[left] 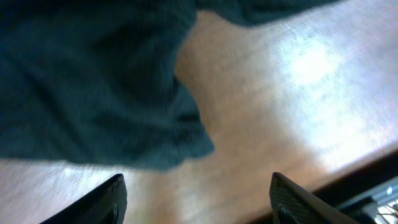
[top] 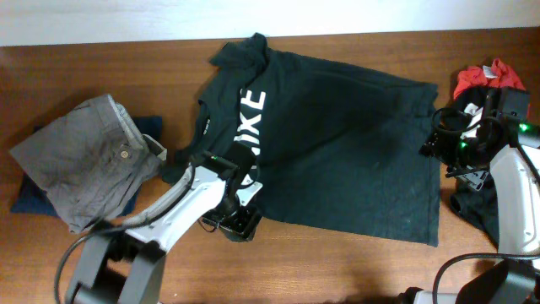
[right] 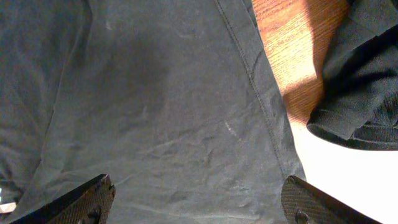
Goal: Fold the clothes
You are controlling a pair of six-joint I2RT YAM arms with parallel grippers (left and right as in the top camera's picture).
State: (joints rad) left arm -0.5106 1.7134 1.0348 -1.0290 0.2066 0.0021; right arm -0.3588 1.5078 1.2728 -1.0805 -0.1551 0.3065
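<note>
T-shirt (top: pixel 337 143) spread flat on counter (top: pixel 337 270), no finished fold apparent; folding largely left. Left tool (left: pixel 202 202), right tool (right: pixel 199 202): open, empty, fabric ahead.

Overhead feed: I see a reddish-brown wooden tabletop (top: pixel 101 67) with fine grain, filling nearly the whole frame. A narrow white strip (top: pixel 84 21) runs along its far edge; I cannot tell whether that is wall or floor.

Left wrist feed: the wood is blurred. A broad bright glare patch (left: pixel 308 65) sits on its sheen. At lower right is a dark edge (left: pixel 373 171) with something metallic below it, too blurred to name.

Right wrist feed: the wood is lit warm orange, grain sharp. A washed-out white area (right: pixel 348 177) lies at lower right. I note the light is strong and uneven.
</note>
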